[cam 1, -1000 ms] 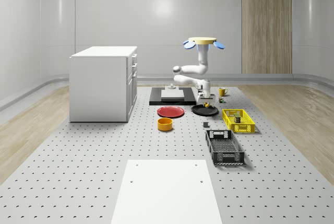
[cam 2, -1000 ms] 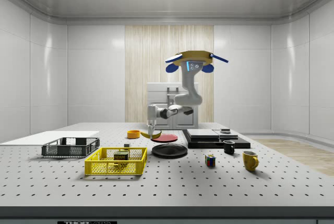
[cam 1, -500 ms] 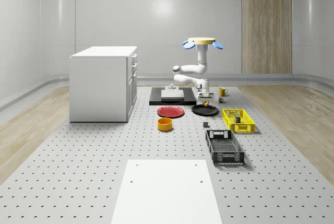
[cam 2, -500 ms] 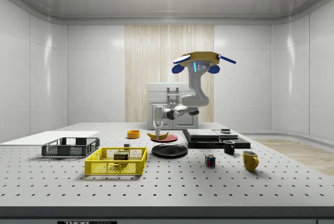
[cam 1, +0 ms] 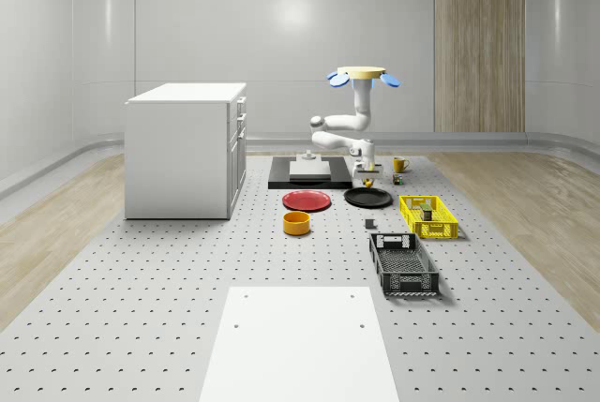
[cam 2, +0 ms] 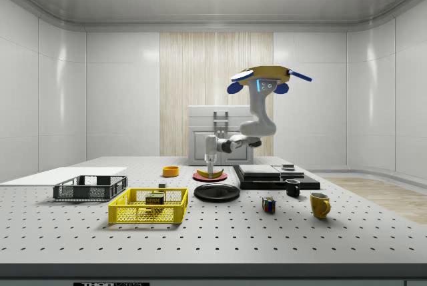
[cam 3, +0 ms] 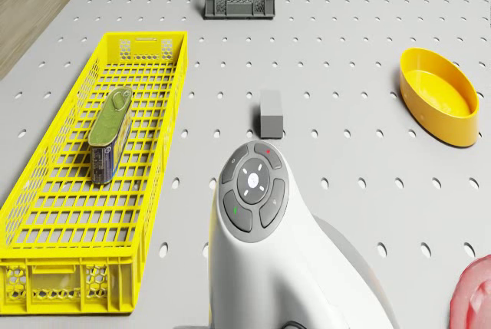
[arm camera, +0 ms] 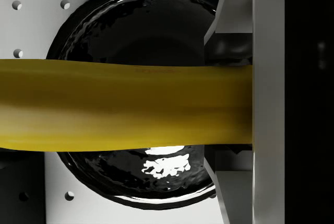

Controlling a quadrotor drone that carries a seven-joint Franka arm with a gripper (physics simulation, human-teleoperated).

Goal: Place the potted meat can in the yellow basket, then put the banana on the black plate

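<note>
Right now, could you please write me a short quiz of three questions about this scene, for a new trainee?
1. True or false: the potted meat can lies inside the yellow basket.
2. What does the gripper hold? A) yellow bowl B) banana C) mug
3. Fill in: seen through the wrist view, the plate under the banana is ____.

Key: 1 true; 2 B; 3 black.

A simulated robotics lab: bare glossy wall panels, a wide grey perforated counter (cam 1: 141, 308) like an optical breadboard, and a plain white cabinet (cam 1: 183, 149).
</note>
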